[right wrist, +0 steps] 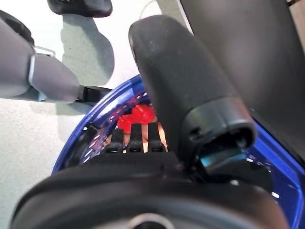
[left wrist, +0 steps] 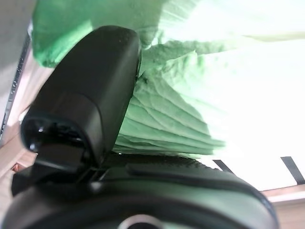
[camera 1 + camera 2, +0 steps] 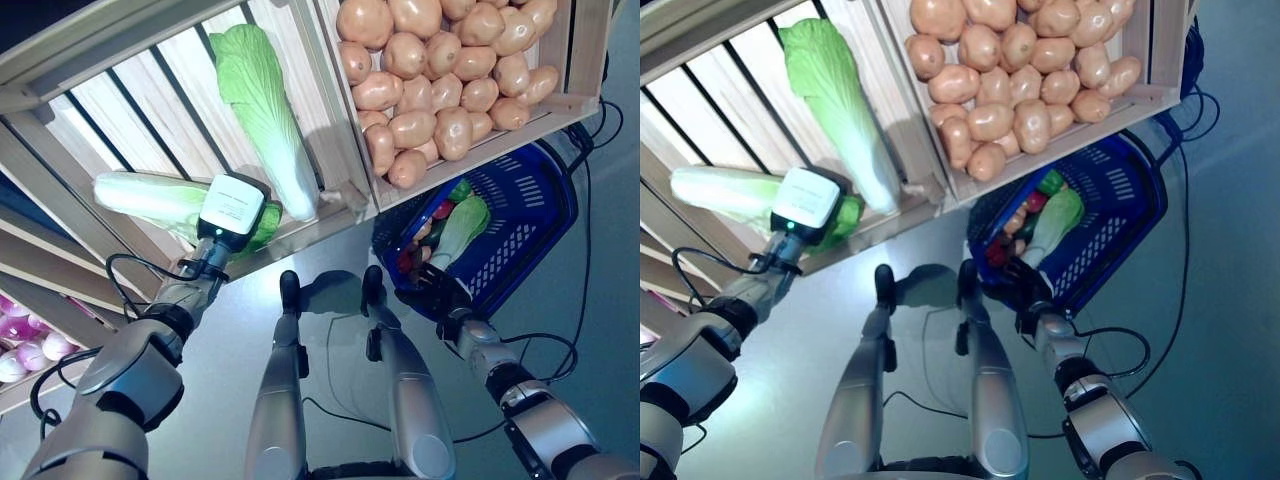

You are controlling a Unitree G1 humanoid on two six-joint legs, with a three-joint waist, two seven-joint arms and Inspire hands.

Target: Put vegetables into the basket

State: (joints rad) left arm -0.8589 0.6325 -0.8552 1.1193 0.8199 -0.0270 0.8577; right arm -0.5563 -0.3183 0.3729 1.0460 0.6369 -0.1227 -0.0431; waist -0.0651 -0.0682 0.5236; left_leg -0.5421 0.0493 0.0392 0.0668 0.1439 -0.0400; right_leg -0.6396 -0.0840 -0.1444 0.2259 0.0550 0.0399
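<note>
Green cabbage (image 3: 150, 197) lying crosswise | left hand (image 2: 86, 100) on leafy end

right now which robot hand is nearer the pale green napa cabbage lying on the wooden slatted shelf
Left. The left robot hand is on the leafy end of the pale green napa cabbage on the wooden slatted shelf; the right robot hand is away at the blue plastic basket.
</note>
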